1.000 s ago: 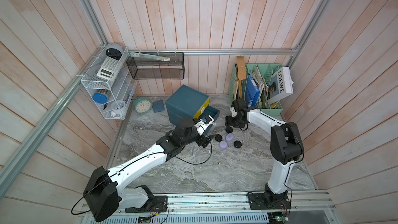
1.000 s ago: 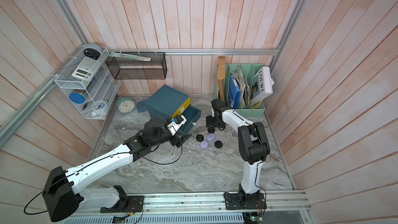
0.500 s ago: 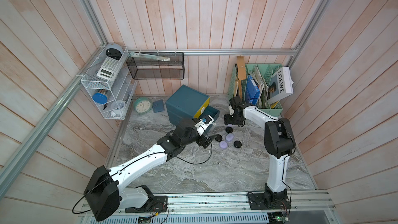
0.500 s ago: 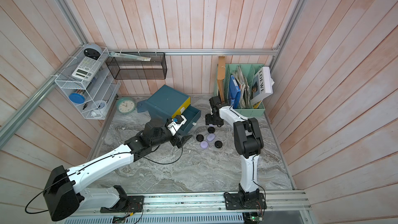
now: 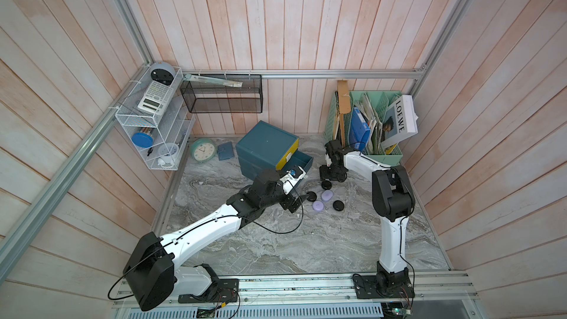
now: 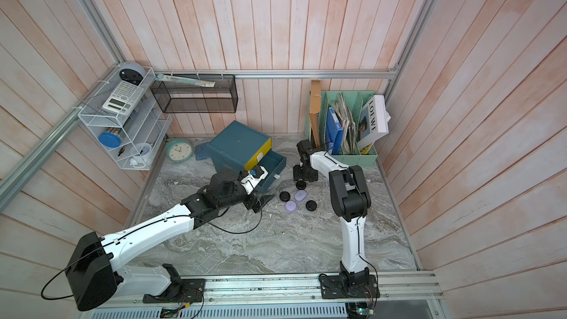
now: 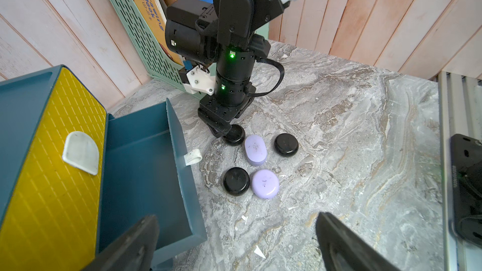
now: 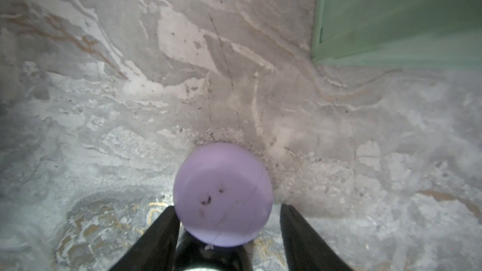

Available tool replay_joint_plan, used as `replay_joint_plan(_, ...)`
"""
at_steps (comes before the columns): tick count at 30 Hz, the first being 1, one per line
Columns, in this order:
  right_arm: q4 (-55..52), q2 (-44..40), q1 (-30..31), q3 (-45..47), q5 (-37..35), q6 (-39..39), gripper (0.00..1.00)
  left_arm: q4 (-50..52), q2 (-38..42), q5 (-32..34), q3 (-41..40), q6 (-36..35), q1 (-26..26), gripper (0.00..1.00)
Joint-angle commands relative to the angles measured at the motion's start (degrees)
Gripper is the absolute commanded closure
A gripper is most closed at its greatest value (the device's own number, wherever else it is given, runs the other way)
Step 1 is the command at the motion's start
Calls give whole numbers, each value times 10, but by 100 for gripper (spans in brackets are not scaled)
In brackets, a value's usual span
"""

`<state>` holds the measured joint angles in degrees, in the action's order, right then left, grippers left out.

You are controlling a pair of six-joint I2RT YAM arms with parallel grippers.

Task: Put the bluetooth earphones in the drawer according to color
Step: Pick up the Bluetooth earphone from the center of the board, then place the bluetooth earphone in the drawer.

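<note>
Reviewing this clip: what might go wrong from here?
The right pincer is down at a black case with a lilac case close against it, and both show between its fingers. Closing may catch both or flick one away. The open left pincer hovers near the same cases, so the two might collide.

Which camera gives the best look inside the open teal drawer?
The left wrist view: it looks down into the open teal drawer, and the interior it shows looks empty. In both top views the left arm covers part of the drawer. The right wrist view does not show it.
</note>
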<state>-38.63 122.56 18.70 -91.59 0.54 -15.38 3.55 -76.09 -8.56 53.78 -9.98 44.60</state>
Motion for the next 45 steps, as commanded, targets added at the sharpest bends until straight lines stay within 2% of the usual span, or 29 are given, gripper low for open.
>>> replay_joint_plan(1,-14,17,0,-20,-11,-4,33,13,-4,6,11,-13,1,0)
replay_joint_plan(9,-7,33,0,-30,-9,-1,34,26,9,31,13,-35,1,0)
replay_joint_plan(17,11,21,0,-9,-6,-1,46,27,7,32,14,-35,1,0)
replay_joint_plan(23,69,-36,0,51,-11,-8,51,29,6,36,14,-37,0,0)
replay_joint_plan(33,143,-175,3,153,-15,-10,72,28,34,54,12,-49,-21,0)
replay_joint_plan(40,144,-272,27,172,-54,-4,73,25,54,49,10,-40,-53,0)
replay_joint_plan(45,165,-317,45,166,-14,-18,72,30,63,63,10,-50,-65,0)
